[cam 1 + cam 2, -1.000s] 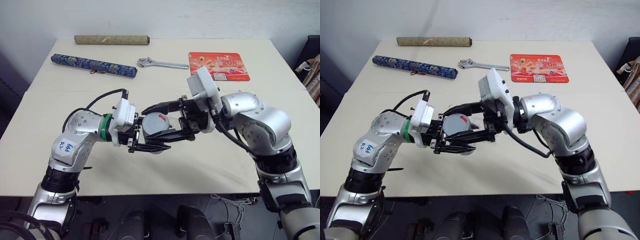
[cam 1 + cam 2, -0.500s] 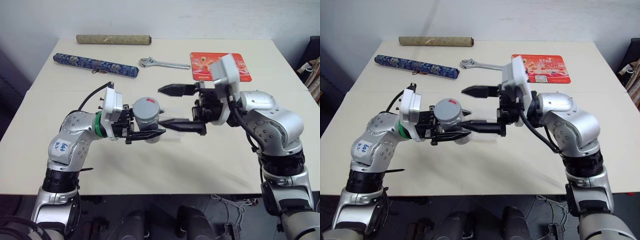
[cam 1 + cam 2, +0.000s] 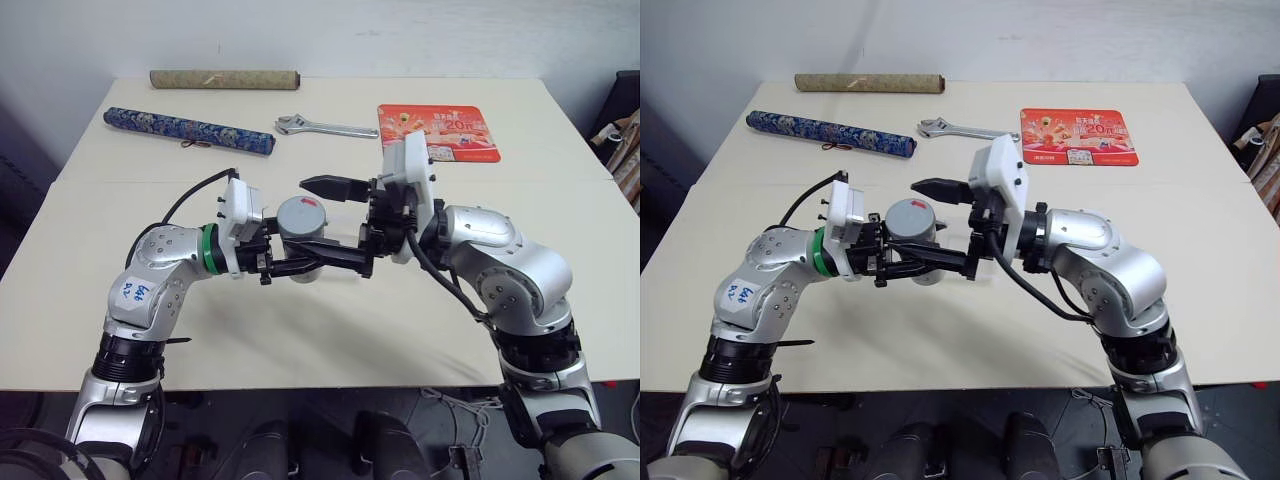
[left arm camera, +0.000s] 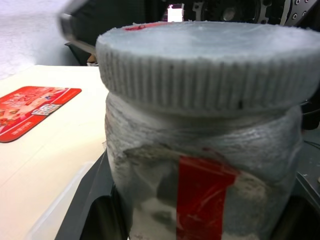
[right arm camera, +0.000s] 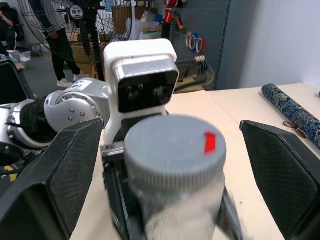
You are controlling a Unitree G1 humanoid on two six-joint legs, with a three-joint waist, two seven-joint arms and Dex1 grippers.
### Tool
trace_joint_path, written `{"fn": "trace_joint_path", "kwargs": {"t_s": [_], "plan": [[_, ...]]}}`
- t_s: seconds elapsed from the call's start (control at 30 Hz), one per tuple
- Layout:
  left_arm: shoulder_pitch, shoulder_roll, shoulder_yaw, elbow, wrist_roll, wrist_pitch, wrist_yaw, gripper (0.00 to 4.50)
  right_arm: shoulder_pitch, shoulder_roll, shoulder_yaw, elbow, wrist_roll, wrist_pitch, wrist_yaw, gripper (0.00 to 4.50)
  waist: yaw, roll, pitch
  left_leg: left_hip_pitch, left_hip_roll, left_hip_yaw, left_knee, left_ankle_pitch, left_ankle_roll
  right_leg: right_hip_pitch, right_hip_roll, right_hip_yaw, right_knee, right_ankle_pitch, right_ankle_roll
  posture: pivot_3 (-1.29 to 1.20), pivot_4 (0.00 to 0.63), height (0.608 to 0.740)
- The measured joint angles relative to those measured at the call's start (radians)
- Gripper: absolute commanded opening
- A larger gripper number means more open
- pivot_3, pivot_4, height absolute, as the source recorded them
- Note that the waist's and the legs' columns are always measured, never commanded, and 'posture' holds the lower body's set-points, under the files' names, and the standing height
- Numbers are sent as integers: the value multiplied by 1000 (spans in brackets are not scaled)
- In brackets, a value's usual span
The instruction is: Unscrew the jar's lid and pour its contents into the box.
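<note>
Two pincers were on it: left pincer (image 3: 290,262) clenched on the jar (image 3: 298,250), right pincer (image 3: 335,225) spread wide either side of the lid (image 3: 300,212). Best bet was squaring up before squeezing and twisting.

Jars: one (image 3: 297,240), clear, red-and-white label.
Lids: one (image 3: 302,212), grey, red mark on top, on the jar.
Rolled scrolls: two, one tan (image 3: 224,79), one blue patterned (image 3: 187,130).
Wrenches: one (image 3: 325,127), silver.
Red mats: one (image 3: 440,132), flat.
Tools: two, left (image 3: 292,268) and right (image 3: 340,225), each with two black fingers.
Tabletops: one (image 3: 300,330), pale.
Fans: one (image 5: 75,20), behind the tabletop.
</note>
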Motion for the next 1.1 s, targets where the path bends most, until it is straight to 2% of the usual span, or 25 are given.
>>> {"fn": "trace_joint_path", "kwargs": {"t_s": [0.27, 0.47, 1.1], "plan": [[0, -2, -11, -5, 5, 1, 6, 2383, -27, 23, 17, 44, -55, -5, -9, 4477, 0, 0, 0, 0, 0, 0, 0, 0, 0, 0, 0, 0, 0, 0, 0, 0, 150, 740], [0, -3, -11, -9, 11, 2, 18, 2383, -52, 21, 17, 94, -67, -23, 45, 4477, 0, 0, 0, 0, 0, 0, 0, 0, 0, 0, 0, 0, 0, 0, 0, 0, 150, 740], [2, -5, -16, -12, 15, 3, 20, 2383, -1, -79, -37, 126, -16, -46, 179, 4477, 0, 0, 0, 0, 0, 0, 0, 0, 0, 0, 0, 0, 0, 0, 0, 0, 150, 740]]}}
